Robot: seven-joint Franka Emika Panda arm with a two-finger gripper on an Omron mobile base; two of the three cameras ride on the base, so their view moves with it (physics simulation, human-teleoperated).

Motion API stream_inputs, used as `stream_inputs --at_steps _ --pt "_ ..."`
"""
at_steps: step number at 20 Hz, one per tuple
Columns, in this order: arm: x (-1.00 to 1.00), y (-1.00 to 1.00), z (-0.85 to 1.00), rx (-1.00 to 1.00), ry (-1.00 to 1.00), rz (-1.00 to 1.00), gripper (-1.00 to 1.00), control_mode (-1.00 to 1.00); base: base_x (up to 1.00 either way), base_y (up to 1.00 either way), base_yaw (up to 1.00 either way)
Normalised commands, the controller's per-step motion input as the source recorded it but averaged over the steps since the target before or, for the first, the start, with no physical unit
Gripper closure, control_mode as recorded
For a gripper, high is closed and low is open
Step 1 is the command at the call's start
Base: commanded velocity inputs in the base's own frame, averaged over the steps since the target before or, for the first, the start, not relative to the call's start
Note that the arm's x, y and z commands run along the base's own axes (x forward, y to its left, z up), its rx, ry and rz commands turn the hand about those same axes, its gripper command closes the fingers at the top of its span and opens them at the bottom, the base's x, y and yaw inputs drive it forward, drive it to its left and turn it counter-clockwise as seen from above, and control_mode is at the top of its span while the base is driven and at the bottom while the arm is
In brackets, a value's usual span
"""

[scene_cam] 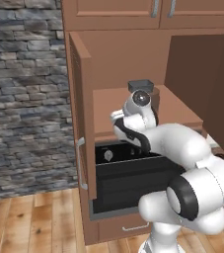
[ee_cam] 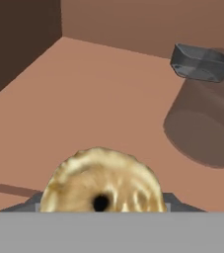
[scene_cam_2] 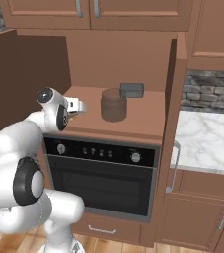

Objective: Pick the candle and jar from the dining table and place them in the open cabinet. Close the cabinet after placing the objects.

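At the bottom centre of the hand view we see the gripper (ee_cam: 101, 210) part-open around the candle (ee_cam: 102, 180) over the cabinet (ee_cam: 93, 104) shelf (doors open), the jar (ee_cam: 202, 126) standing at right.

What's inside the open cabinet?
On the cabinet shelf stands the jar, with a dark grey tray behind it. The hand holds the candle over the shelf.

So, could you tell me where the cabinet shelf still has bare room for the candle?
The shelf is bare on its left half, between the left wall and the jar, and along the front edge. The right rear is crowded: jar and grey tray sit together. The candle sits at the jaws.
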Motion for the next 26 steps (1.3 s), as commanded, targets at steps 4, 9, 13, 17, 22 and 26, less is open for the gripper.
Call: stream_inputs --at_steps 4,9,13,17,22,26 --pt "0.45 0.0 0.0 -0.01 0.0 0.04 1.0 -1.0 0.0 0.0 0.0" --pt "0.4 0.0 0.0 0.0 0.0 0.06 1.0 -1.0 0.0 0.0 0.0" --pt "0.31 0.0 0.0 0.0 0.0 0.08 1.0 -1.0 0.0 0.0 0.0" --pt "0.15 0.0 0.0 0.0 0.0 0.06 1.0 -1.0 0.0 0.0 0.0" --pt "0.03 0.0 0.0 0.0 0.07 0.01 1.0 -1.0 0.0 0.0 0.0" --pt "0.0 0.0 0.0 0.0 0.07 0.0 1.0 -1.0 0.0 0.0 0.0"
